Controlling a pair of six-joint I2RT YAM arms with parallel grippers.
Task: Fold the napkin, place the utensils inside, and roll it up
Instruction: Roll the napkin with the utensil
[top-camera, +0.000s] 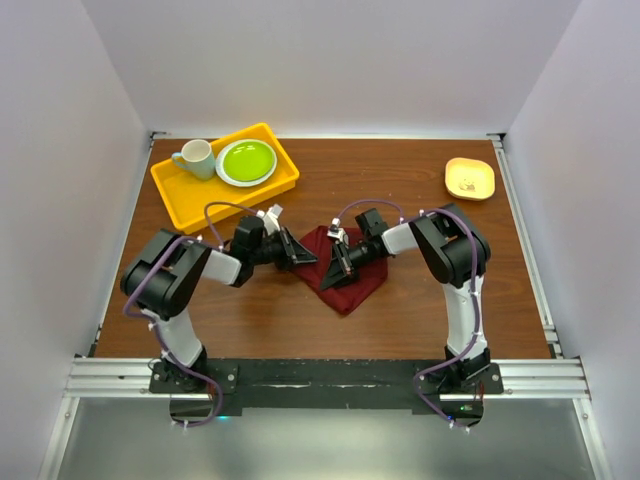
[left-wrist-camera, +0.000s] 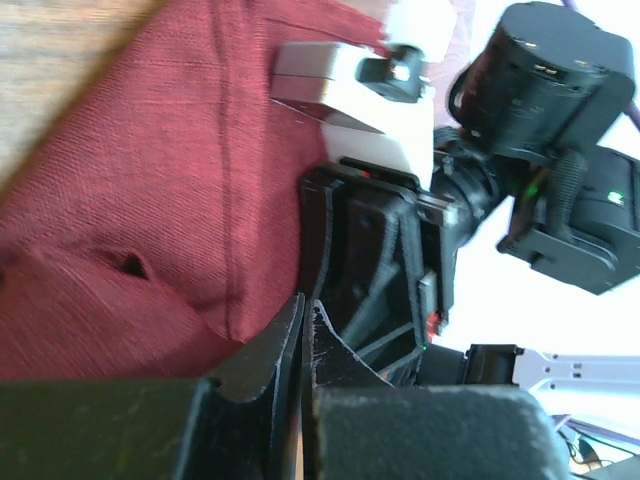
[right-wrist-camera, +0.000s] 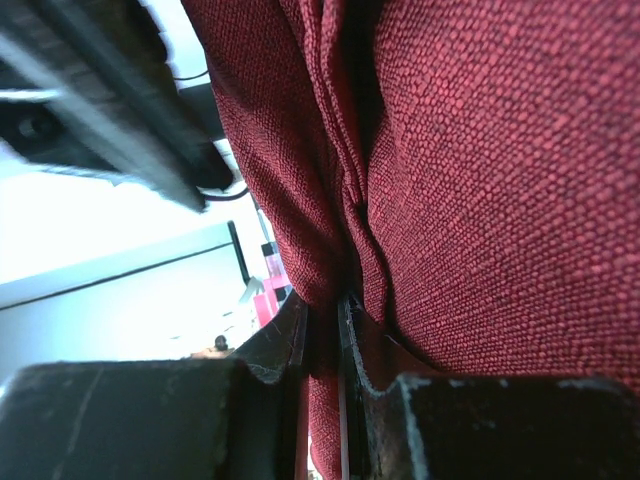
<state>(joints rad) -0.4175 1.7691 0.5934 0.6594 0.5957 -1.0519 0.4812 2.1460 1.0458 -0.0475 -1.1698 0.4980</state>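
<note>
The maroon napkin (top-camera: 350, 285) lies bunched on the wooden table between the two arms. My right gripper (top-camera: 337, 268) is over the napkin's left half. In the right wrist view it (right-wrist-camera: 322, 310) is shut on a fold of the napkin (right-wrist-camera: 480, 180), with cloth pinched between the fingers. My left gripper (top-camera: 303, 256) is at the napkin's upper left edge. In the left wrist view it (left-wrist-camera: 303, 312) is shut, with no cloth seen between its fingers, and the napkin (left-wrist-camera: 150, 200) lies just to their left. The right gripper's black fingers (left-wrist-camera: 370, 260) are close in front of it. The fork is hidden.
A yellow tray (top-camera: 170, 195) at the back left holds a green plate (top-camera: 246, 161) and a pale green cup (top-camera: 197, 158). A small yellow dish (top-camera: 469, 178) sits at the back right. White walls enclose the table on three sides.
</note>
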